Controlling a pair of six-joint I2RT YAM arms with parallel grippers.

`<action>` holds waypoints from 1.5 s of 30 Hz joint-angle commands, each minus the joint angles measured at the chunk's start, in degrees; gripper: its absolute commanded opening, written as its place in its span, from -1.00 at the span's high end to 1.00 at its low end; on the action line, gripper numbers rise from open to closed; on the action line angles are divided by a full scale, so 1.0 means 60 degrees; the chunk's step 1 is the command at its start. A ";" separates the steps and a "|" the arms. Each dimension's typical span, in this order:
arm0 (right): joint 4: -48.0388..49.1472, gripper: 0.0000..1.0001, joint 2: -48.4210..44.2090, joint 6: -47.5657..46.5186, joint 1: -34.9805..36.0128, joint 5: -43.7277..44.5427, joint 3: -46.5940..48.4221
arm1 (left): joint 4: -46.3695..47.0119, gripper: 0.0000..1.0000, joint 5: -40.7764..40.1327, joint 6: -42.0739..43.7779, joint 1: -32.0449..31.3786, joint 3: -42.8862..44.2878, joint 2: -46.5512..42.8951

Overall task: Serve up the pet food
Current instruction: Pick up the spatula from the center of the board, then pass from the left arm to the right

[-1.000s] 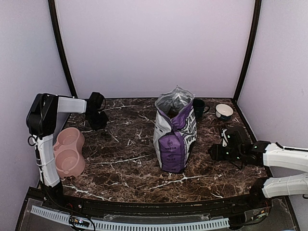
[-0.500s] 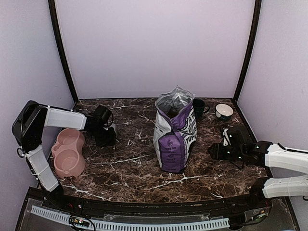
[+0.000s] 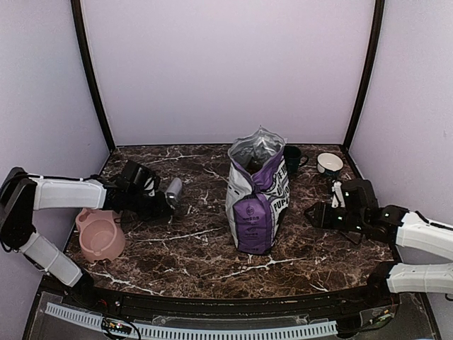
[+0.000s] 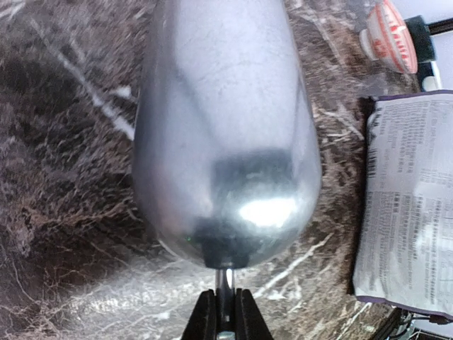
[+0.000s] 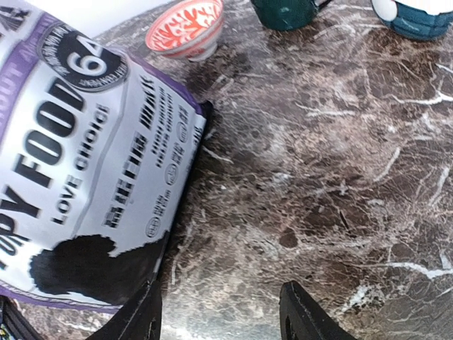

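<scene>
Although the one bag (image 3: pixel 255 205) stands upright at the middle of the surface (image 3: pixel 177 248) with its mouth open upward, the pet food cannot be made out inside it (the opening shows only foil and shadow). Neither its lie nor any long axis can be told.

There is one metal scoop (image 3: pixel 173 190), one pink double bowl (image 3: pixel 99 255), one dark green mug (image 3: pixel 292 157) and two small bowls. One is a white-and-teal bowl (image 3: pixel 329 164) at the far right. The other is a red-patterned bowl (image 5: pixel 185 27) behind the bag, which hides it from above.

The left tool (image 4: pixel 225 322) pinches the scoop's thin handle between nearly closed fingers. The scoop lies front to back, its bowl toward the back wall and its convex back toward the wrist camera. The left arm crosses the far half of the pink double bowl and covers it.

The right tool (image 5: pixel 221 315) sits low to the right of the bag, its fingers wide apart and holding nothing. The bag stands between the two tools.
</scene>
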 commanded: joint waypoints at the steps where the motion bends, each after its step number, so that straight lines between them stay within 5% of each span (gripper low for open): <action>1: 0.0358 -0.14 -0.0445 -0.0066 -0.0050 -0.0301 0.0491 | 0.0717 1.00 0.0567 0.0818 -0.0067 -0.0053 -0.1221; 9: 0.0359 -0.16 -0.1124 -0.0756 -0.0054 -0.0656 0.1315 | 0.1038 1.00 0.1351 0.1341 -0.0112 0.0065 -0.2669; 19: 0.2521 -0.19 -0.1092 -0.0931 0.0311 -0.3443 0.1934 | 0.1618 1.00 0.2539 0.1694 -0.0593 0.0706 -0.3697; 32: 0.3622 -0.13 0.1676 -0.2446 0.2579 -0.4369 0.4655 | 0.1778 1.00 0.3211 0.2456 -0.2272 0.2329 -0.3560; 45: 0.4882 0.03 0.3729 -0.2656 0.3174 -0.4508 0.6354 | 0.3305 1.00 0.2866 0.1955 -0.3361 0.2686 -0.2938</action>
